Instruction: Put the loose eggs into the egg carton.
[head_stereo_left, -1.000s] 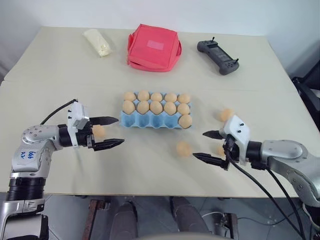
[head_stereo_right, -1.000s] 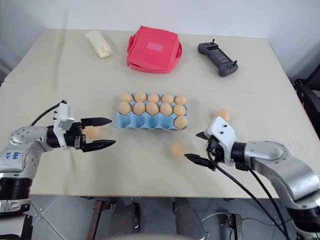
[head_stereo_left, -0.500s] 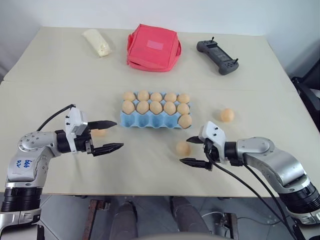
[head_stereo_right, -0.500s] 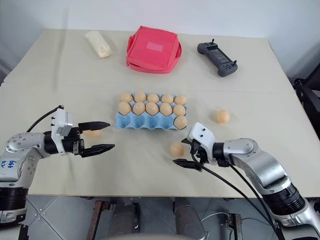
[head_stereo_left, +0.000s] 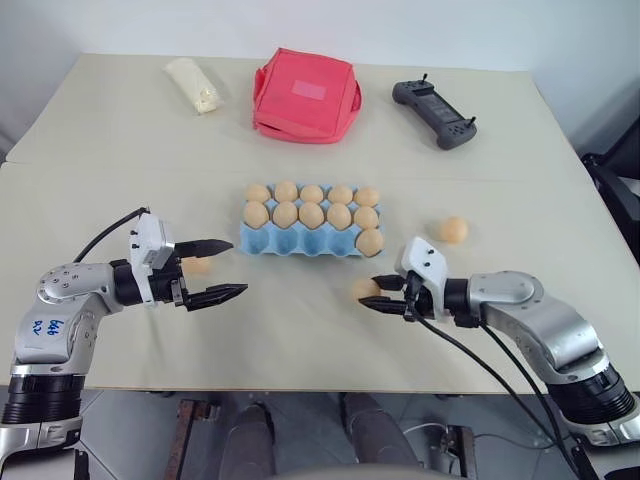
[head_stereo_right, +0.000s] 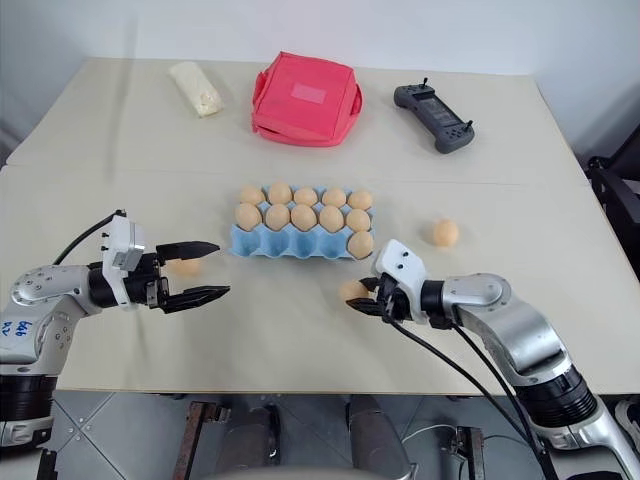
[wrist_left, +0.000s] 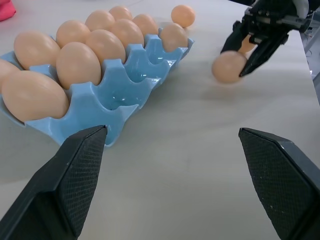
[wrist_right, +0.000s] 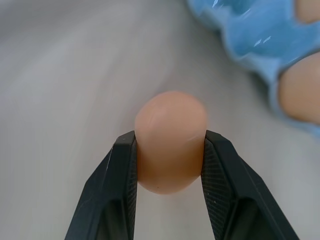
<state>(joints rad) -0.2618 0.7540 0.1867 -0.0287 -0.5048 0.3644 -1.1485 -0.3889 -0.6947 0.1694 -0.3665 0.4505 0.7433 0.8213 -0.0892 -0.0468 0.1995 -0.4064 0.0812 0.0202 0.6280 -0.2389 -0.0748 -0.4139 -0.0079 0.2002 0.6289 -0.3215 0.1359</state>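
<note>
Gaping wide, the left gripper (head_stereo_left: 222, 268) hovers at nine o'clock of the egg carton (head_stereo_left: 300, 241), one loose egg (head_stereo_left: 197, 264) beneath that gripper, ungrasped; at five o'clock, the right gripper (wrist_right: 169, 155) pinches another egg (wrist_right: 171, 141); a third egg (head_stereo_left: 453, 230) lies at three o'clock.

The right hand (wrist_right: 169, 186) is pinching a loose egg (wrist_right: 170, 140) between both fingers (wrist_right: 120, 190) above the surface (wrist_right: 60, 100), near the egg carton (wrist_right: 255, 40).
</note>
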